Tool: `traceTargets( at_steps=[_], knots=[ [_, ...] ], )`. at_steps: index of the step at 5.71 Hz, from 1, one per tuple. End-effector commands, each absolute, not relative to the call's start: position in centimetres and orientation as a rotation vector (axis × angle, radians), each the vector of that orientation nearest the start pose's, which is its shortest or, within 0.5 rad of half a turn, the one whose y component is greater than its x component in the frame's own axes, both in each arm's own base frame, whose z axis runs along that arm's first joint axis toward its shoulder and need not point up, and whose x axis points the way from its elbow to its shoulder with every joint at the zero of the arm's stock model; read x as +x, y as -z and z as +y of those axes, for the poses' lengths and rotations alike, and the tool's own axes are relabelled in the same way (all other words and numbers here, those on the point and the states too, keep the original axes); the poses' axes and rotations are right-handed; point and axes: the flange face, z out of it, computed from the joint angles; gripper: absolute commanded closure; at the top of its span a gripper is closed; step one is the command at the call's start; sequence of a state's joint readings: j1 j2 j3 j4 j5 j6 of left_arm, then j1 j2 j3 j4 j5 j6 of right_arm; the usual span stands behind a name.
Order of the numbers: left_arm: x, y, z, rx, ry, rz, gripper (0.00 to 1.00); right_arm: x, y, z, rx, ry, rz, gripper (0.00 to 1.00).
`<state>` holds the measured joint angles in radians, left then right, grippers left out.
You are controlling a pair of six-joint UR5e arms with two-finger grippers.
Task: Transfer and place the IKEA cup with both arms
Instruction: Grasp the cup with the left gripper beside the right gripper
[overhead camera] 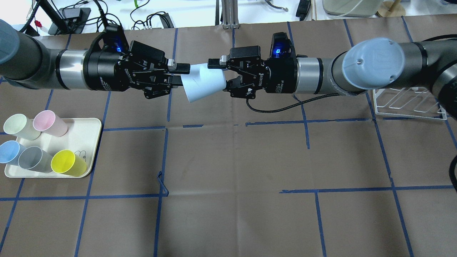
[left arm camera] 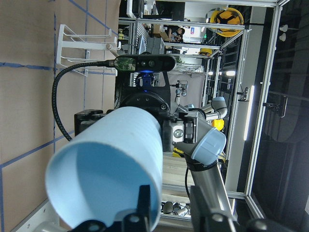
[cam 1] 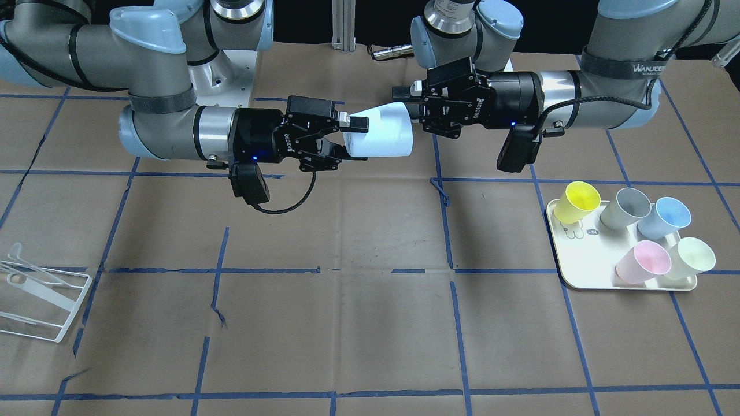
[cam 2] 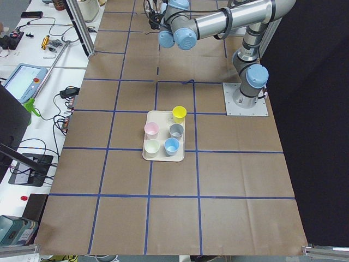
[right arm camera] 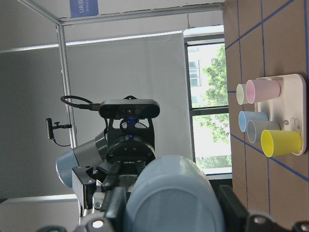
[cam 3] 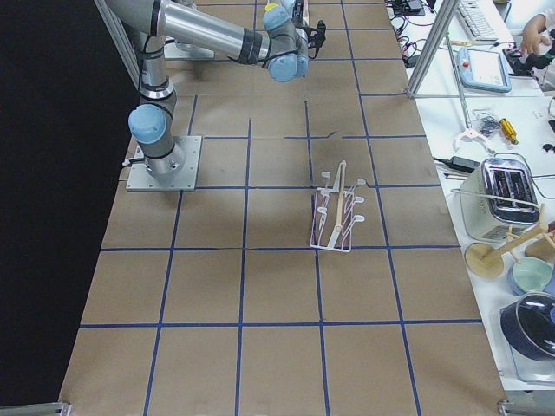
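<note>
Toward the robot's left end of the brown-paper table (overhead camera: 232, 221), gridded with blue tape (overhead camera: 89, 196): a cream tray (overhead camera: 87, 137). Holds five upright cups. Nearer row: yellow cup (overhead camera: 68, 163), grey cup (overhead camera: 34, 159), blue cup (overhead camera: 10, 151). Farther row: pink cup (overhead camera: 49, 122), pale green cup (overhead camera: 19, 126). Well apart, toward the right end: a white wire rack (overhead camera: 407, 103).

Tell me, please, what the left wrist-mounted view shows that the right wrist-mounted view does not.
Only the left wrist view: the open mouth and blue inside of the IKEA cup, plus a white wire rack on the table. Only the right wrist view: the cup's closed base, and a tray holding five other cups. Both: the same cup lying sideways between the left gripper, closing on its rim, and the right gripper at its base.
</note>
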<state>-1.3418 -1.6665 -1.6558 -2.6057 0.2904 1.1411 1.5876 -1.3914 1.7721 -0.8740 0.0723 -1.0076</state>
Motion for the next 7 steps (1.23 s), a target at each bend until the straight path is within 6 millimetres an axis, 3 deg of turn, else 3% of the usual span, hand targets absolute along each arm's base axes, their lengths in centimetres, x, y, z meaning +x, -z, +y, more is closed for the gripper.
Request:
traceTargets(
  at_steps=[1, 2, 3, 4, 5, 6, 7],
  knots=[
    [-12.4, -41.3, -47.6, 0.033, 0.098, -1.673, 1.0, 24.2, -35.1, -48.9, 0.09, -0.021, 1.534, 0.48],
    [-12.4, -41.3, -47.7, 0.035, 0.098, -1.672, 1.0, 24.0, -35.1, -49.0, 0.096, -0.019, 1.532, 0.16],
    [-12.3, -41.3, -47.7, 0.039, 0.099, -1.672, 1.0, 23.8, -35.4, -49.2, 0.094, -0.028, 1.539, 0.0],
    [-12.2, -41.4, -47.7, 0.042, 0.097, -1.672, 1.0, 23.6, -35.4, -49.4, 0.097, -0.023, 1.538, 0.0],
    [-11.9, -41.4, -47.8, 0.047, 0.097, -1.673, 0.99, 21.5, -36.7, -50.9, 0.153, -0.03, 1.537, 0.0],
    [-11.5, -42.4, -47.9, 0.023, 0.074, -1.687, 0.99, 17.8, -38.8, -52.9, 0.178, -0.044, 1.575, 0.0],
    [-11.3, -43.4, -47.9, -0.052, 0.103, -1.738, 0.99, 13.4, -38.6, -53.4, 0.171, -0.056, 1.647, 0.0]
  ],
)
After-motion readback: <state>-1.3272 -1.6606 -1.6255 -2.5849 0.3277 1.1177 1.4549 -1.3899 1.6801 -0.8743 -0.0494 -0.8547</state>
